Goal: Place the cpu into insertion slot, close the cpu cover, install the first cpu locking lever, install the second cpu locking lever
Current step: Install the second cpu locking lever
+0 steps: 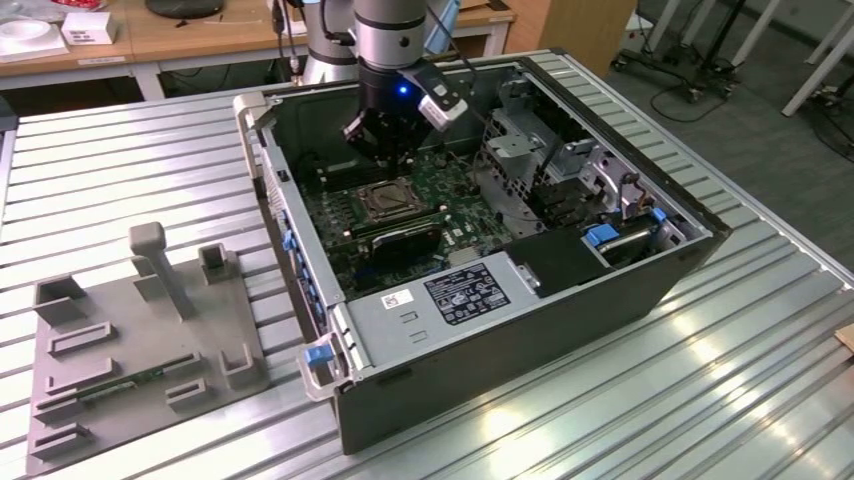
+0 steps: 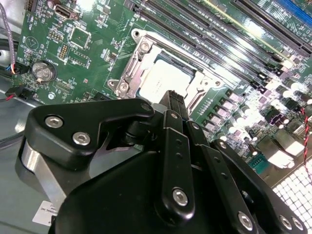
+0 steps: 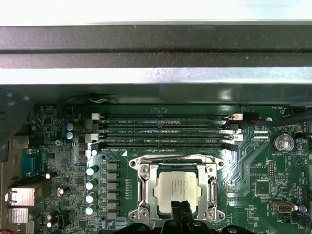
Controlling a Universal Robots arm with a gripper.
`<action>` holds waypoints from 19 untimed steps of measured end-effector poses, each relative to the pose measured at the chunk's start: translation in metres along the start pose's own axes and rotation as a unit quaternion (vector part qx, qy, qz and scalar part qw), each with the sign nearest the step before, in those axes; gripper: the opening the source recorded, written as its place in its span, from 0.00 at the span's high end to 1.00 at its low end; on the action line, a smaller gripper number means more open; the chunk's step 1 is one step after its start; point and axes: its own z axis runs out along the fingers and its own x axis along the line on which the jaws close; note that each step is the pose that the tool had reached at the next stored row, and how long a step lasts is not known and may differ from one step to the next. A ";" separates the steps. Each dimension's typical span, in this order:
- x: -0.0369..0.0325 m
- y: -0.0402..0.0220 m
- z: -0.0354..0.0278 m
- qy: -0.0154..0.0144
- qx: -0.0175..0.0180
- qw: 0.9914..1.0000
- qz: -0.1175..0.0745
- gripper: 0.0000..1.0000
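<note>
Gripper pressed together just above cpu, cpu cover closed, memory slots beside.

the open computer case lies on its side on the ribbed metal table, its top side open over the motherboard. the pincer, fingers pressed together, hangs inside the case just above the cpu, which sits under the cpu cover. memory slots run close beside the socket, with the case wall rising right behind them. a row of capacitors stands on another side. in the exterior view, drive cages and a black shroud crowd the view's right of the board.
</note>
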 end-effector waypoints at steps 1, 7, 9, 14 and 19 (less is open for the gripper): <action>0.0000 -0.0003 0.0000 0.000 0.000 1.000 0.000 0.89; 0.0000 -0.0024 0.0001 0.000 0.001 1.000 0.000 0.89; 0.0000 -0.0039 0.0001 0.000 0.001 1.000 0.000 0.89; -0.0001 -0.0091 0.0001 0.000 0.001 1.000 0.000 0.89; -0.0001 -0.0107 0.0001 0.000 0.001 1.000 0.000 0.89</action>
